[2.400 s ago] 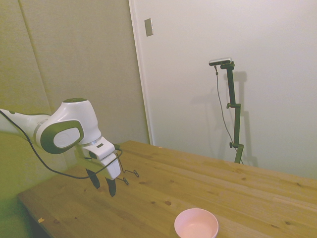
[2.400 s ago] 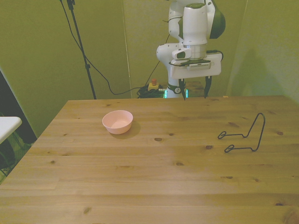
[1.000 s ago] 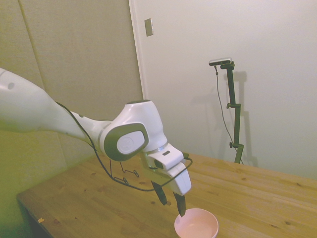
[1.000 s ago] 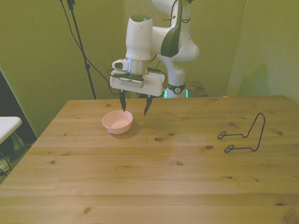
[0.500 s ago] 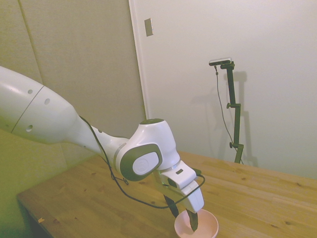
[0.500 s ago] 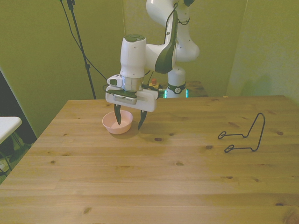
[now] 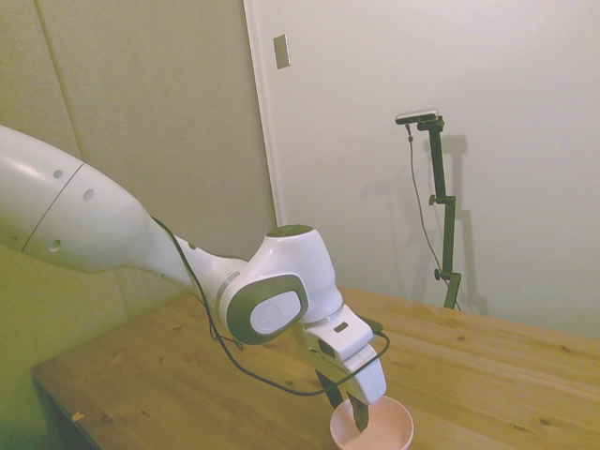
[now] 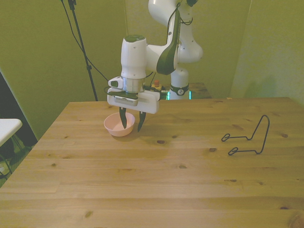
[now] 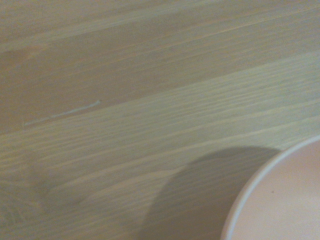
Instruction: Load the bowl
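Observation:
The small pale pink bowl [image 8: 114, 124] sits on the wooden table [image 8: 152, 180] toward the front view's left; it also shows at the bottom of the side view as the bowl [image 7: 392, 427]. My gripper [image 8: 131, 127] is lowered over the bowl's edge on the front view's right. One finger hangs inside the bowl and the other outside, so they straddle the rim with a gap still between them. From the side, the gripper [image 7: 350, 412] dips into the bowl. Close up, the wrist view shows part of the bowl's rim [image 9: 260, 185] and its shadow on the wood.
A thin black wire rack [image 8: 247, 137] stands on the table at the front view's right, well away from the arm. A white object [image 8: 7, 127] pokes in beyond the table's left edge.
The arm swung from the table's back edge over to the bowl and came down on it. In the last half second the fingers moved closer together around the rim.

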